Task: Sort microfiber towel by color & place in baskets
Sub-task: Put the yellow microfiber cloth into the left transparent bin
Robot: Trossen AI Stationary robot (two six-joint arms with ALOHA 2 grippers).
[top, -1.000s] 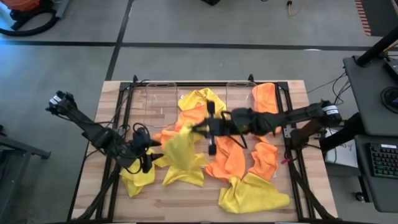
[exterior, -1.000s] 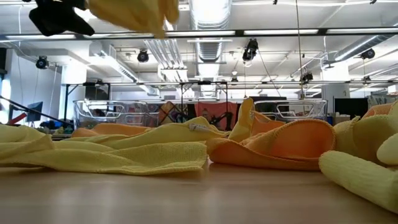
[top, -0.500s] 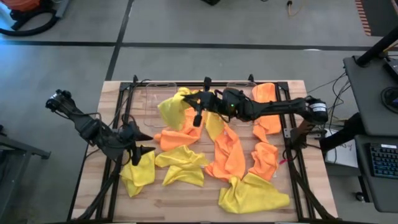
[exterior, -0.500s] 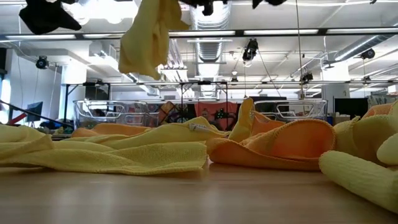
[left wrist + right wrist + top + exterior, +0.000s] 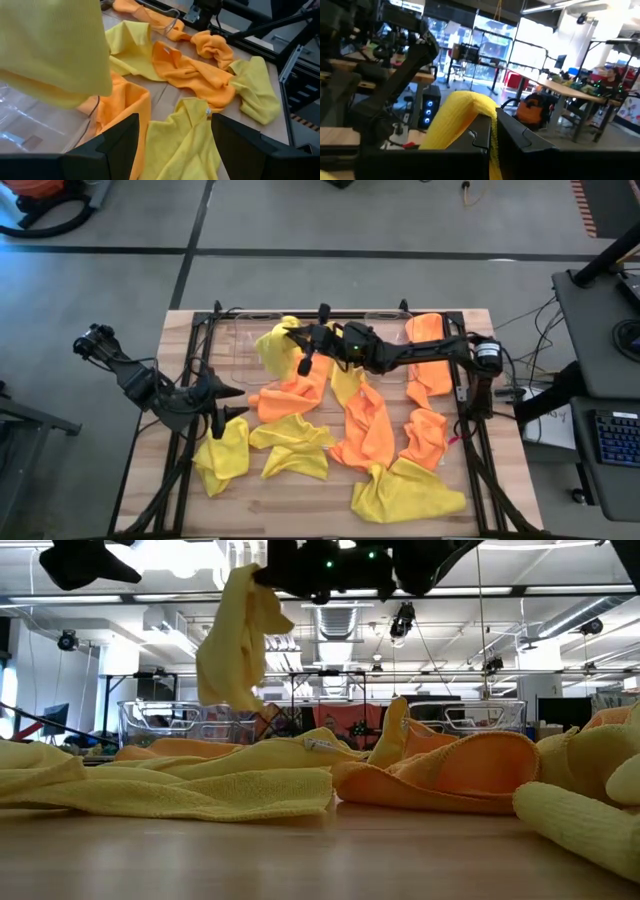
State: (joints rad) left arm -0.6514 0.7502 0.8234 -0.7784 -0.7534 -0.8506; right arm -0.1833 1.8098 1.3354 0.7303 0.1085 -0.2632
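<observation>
The wooden bench carries a spread of microfiber towels, yellow and orange mixed together across its middle and near side. At the far edge stand two clear baskets: the left basket and the right basket, with an orange towel draped at the right one's right side. A long orange towel runs down the middle of the bench, and a crumpled yellow towel lies at the near right. Another yellow towel sits near the centre, and a smaller one lies at the near left.

The right arm reaches across from the right side toward the far left. The right gripper has its jaws closed on a yellow towel, which hangs in the air at the left basket's right edge; the low view shows it dangling well above the bench.

The left gripper waits at the left side of the bench, jaws spread apart and holding nothing.
</observation>
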